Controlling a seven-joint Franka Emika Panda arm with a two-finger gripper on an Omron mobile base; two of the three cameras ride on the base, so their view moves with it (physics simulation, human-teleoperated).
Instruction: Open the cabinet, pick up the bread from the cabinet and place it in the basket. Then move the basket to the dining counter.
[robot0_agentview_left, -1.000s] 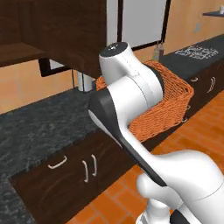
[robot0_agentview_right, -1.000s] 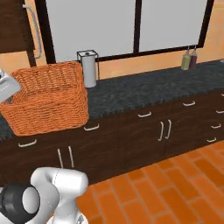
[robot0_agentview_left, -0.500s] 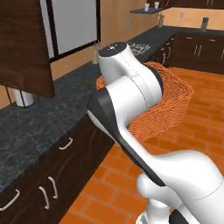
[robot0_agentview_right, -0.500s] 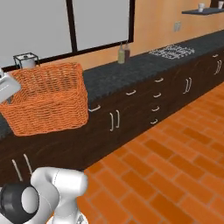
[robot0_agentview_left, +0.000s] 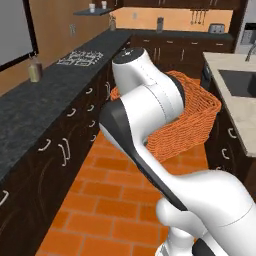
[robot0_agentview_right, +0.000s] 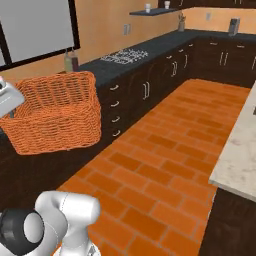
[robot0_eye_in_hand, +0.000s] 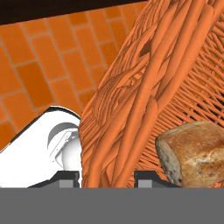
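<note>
A: While carrying the basket (robot0_agentview_left: 195, 115) toward the beige worktop (robot0_agentview_left: 235, 105), what to watch?

B: Grip first. Tool (robot0_eye_in_hand: 107, 177) clenched on the basket's woven wall, one tip on either side of it, bottom centre of the hand view. No loosening before setting the base down on stone.

A: Bread location?

B: Bread (robot0_eye_in_hand: 194, 153) inside the basket, lower right of the hand view, just beside the gripped wall. Judged: loading done, transfer alone left.

A: Basket position?

B: Held aloft over the brick floor (robot0_agentview_right: 165, 165), between the black worktop (robot0_agentview_left: 45, 100) at the left of the left base view and the beige worktop at its right edge. Centre left in the right base view, with the tool at the far left edge there.

A: Advice for the carry?

B: Level and slow. One-sided hold on a wall, so likely sag on the far side; no jerks, else risk of a rolling loaf. Approach from above the beige edge, well apart from the sink (robot0_agentview_left: 239, 82) at upper right of the left base view. Lower flat, confirm full contact, then release.
</note>
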